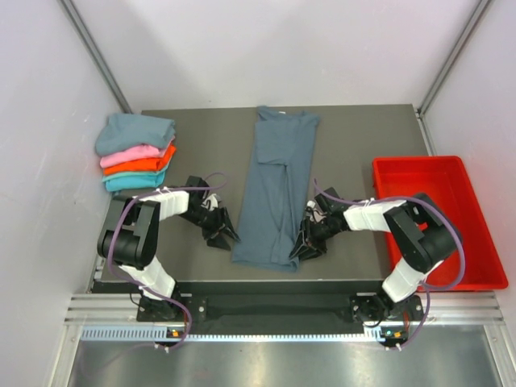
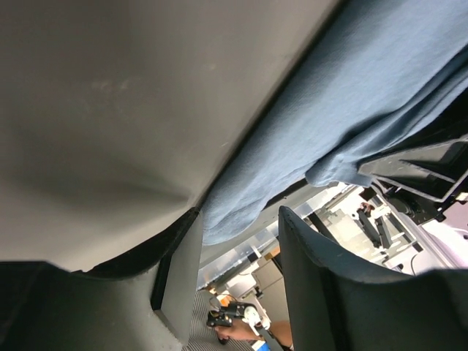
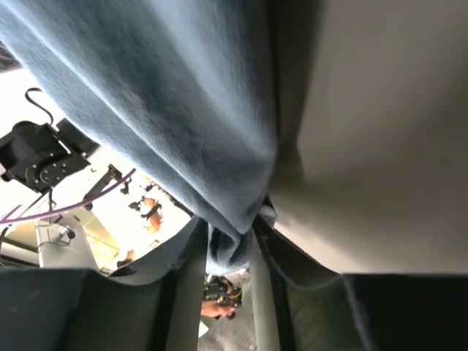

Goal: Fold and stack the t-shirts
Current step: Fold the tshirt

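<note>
A slate blue-grey t-shirt (image 1: 278, 189) lies lengthwise on the table, folded into a long strip, collar at the far end. My right gripper (image 1: 301, 244) is at its near right corner and is closing on a bunch of the cloth (image 3: 232, 248). My left gripper (image 1: 226, 236) is open just left of the near left hem; in the left wrist view the hem (image 2: 241, 212) reaches into the gap. A stack of folded t-shirts (image 1: 137, 151), blue-grey, pink, orange and turquoise, sits at the far left.
A red plastic tray (image 1: 439, 218) stands off the table's right side. The dark table (image 1: 201, 137) ends at a near edge just below both grippers. Grey walls close in on both sides.
</note>
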{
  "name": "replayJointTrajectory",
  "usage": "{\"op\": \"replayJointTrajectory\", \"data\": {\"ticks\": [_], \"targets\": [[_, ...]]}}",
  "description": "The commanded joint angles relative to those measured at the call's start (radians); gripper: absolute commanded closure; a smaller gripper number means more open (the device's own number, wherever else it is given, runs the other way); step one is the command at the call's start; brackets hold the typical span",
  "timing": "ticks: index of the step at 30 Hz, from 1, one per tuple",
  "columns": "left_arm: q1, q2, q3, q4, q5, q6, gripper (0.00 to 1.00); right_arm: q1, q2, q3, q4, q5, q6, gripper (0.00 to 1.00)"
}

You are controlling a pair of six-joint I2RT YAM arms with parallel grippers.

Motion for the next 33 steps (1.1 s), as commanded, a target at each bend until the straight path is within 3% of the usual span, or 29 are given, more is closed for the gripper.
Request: {"op": "replayJointTrajectory", "data": {"ticks": [1,3,7,9,26,30,33], "targets": [[0.000,-0.011,-0.015,0.023,0.021,-0.016,0.50,0.006,0.037,0.011,-0.004,0.003,0.042,0.72],[0.001,-0.011,-0.018,0.021,0.023,-0.013,0.50,0.007,0.032,0.003,-0.007,0.003,0.042,0.75],[-0.002,-0.002,-0.017,0.021,0.026,-0.016,0.51,0.007,0.006,-0.015,-0.018,0.011,0.033,0.95],[-0.005,0.006,-0.017,0.021,0.023,-0.014,0.51,0.006,-0.017,-0.027,-0.036,0.017,0.023,1.00],[-0.121,0.023,-0.027,0.058,0.047,-0.045,0.60,-0.080,-0.101,-0.072,-0.150,0.091,-0.061,1.00],[-0.135,0.024,-0.030,0.077,0.061,-0.056,0.69,-0.100,-0.119,-0.075,-0.168,0.106,-0.078,1.00],[-0.149,0.026,-0.026,0.081,0.072,-0.057,0.84,-0.114,-0.133,-0.076,-0.184,0.114,-0.088,1.00]]}}
